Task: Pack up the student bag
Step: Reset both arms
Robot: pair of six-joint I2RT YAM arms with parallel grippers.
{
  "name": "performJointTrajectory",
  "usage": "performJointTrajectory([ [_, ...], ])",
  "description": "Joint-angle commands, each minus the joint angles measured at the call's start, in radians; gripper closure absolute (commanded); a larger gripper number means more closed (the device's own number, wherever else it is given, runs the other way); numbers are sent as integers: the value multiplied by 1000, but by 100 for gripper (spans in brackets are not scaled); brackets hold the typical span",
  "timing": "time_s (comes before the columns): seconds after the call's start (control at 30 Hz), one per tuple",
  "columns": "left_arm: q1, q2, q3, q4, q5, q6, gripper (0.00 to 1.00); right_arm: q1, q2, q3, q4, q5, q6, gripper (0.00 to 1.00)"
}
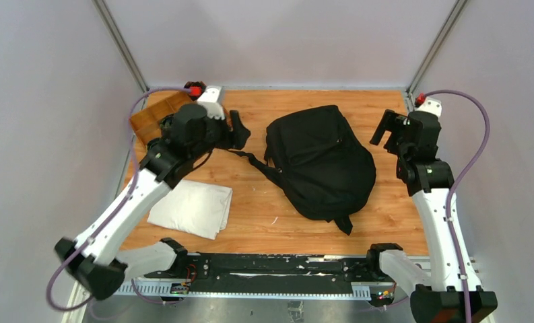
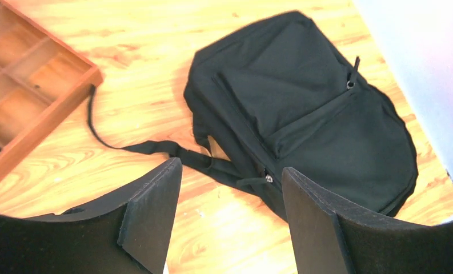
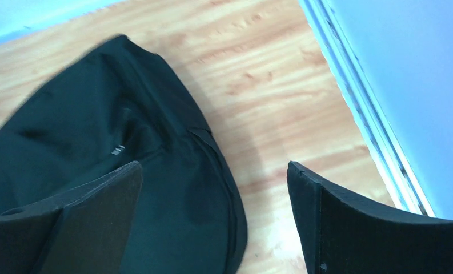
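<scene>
Overhead, I see a tray (image 1: 157, 116) at ten o'clock in the far left corner of the table (image 1: 264, 222), with a folded white cloth (image 1: 191, 208) at eight o'clock. My left gripper (image 2: 231, 188) hangs just beside the tray, jaws well apart and holding nothing. Next comes the bag (image 1: 321, 161), lying flat at the table's centre, with one strap (image 2: 155, 148) trailing toward nine o'clock. My right gripper (image 3: 212, 188) hovers at two o'clock, just beside the bag's right edge, jaws spread wide and empty.
</scene>
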State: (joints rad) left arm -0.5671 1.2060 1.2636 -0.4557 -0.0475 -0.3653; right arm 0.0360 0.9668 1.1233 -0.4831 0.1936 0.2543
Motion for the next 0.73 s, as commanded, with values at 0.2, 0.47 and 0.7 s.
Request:
performJointTrajectory([
  [0.2,-4,-387,-199,-44,-171,-40,28,-10,-99,-124,-159,133,32,0],
  [0.47,-4,-393,-131,-156,-202,-4,28,-11,-94,-125,-144,115,46,0],
  [0.7,-4,-392,-86,-147,-197,-7,25,-10,-105,-139,-77,112,-7,0],
])
